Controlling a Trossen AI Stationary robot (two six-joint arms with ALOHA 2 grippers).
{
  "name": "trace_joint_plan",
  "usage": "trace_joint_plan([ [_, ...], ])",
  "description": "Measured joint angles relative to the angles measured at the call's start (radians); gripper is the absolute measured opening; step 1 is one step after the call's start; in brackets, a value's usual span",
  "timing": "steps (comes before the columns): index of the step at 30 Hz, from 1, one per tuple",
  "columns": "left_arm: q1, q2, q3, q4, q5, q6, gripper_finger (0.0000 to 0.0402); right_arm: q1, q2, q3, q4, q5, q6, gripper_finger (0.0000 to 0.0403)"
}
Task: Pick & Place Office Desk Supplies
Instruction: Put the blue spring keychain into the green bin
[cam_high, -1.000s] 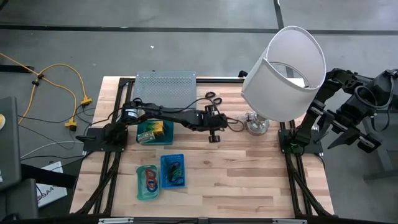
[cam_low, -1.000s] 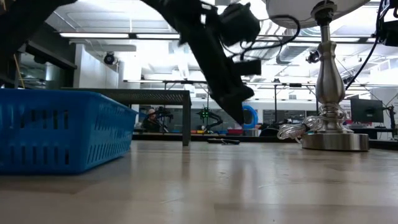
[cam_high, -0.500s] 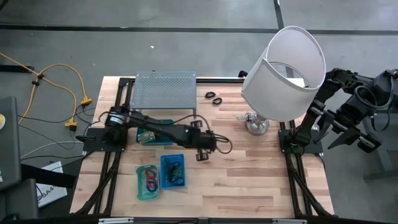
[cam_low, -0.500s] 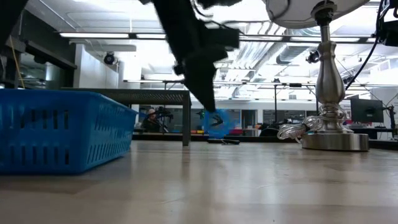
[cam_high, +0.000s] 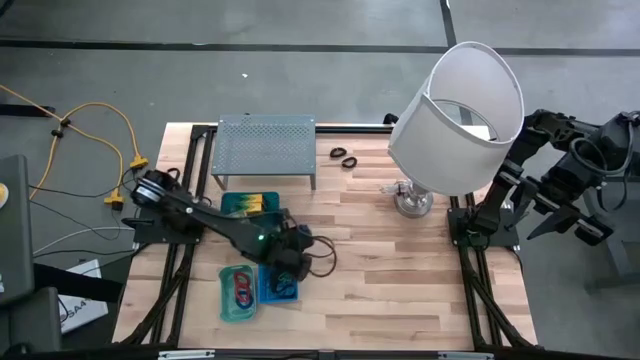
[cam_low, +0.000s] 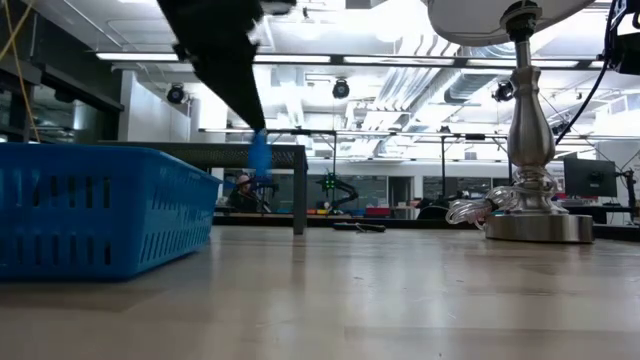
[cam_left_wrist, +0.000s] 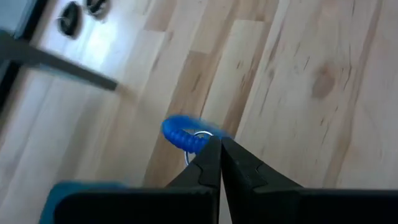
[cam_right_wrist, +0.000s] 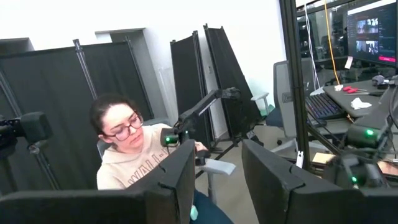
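My left gripper (cam_high: 291, 266) hangs shut over bare table just beyond the blue tray (cam_high: 270, 290) at the near left, holding a blue coiled ring (cam_left_wrist: 181, 134) with a small metal ring on it. In the low view the blue ring (cam_low: 259, 155) dangles below the gripper (cam_low: 256, 122), beside the blue tray's wall (cam_low: 100, 210). A teal tray (cam_high: 237, 293) with red and blue rings lies next to the blue one. Two black loops (cam_high: 344, 157) lie on the table near the rack. My right gripper (cam_right_wrist: 214, 180) is open and empty, off the table's right edge. My left gripper pinches the blue coiled ring at one spot of its loop (cam_left_wrist: 198, 143) between its two fingertips. The fingers slant down from the table's left. The ring hangs below the fingertips, clear of the table and the tray.
A grey perforated rack (cam_high: 265, 145) stands at the far left, with a tray of yellow-green packets (cam_high: 250, 204) in front of it. A lamp with a white shade (cam_high: 458, 115) and metal base (cam_high: 412, 200) stands at the right. A person sits in the room beyond (cam_right_wrist: 134, 155).
My left gripper has swung from near the lamp's base toward the table's near left, just beyond the blue tray, rolling its wrist on the way. It has stayed shut on the blue ring, which has travelled with it, clear of the table.
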Motion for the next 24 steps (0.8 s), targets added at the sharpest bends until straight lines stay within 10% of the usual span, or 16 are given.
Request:
trace_joint_plan([
  [24,-0.496,-0.096,0.002,-0.467,0.054,-0.856,0.0001,0.000,0.000,0.000,0.000,0.000,0.000,0.0120],
])
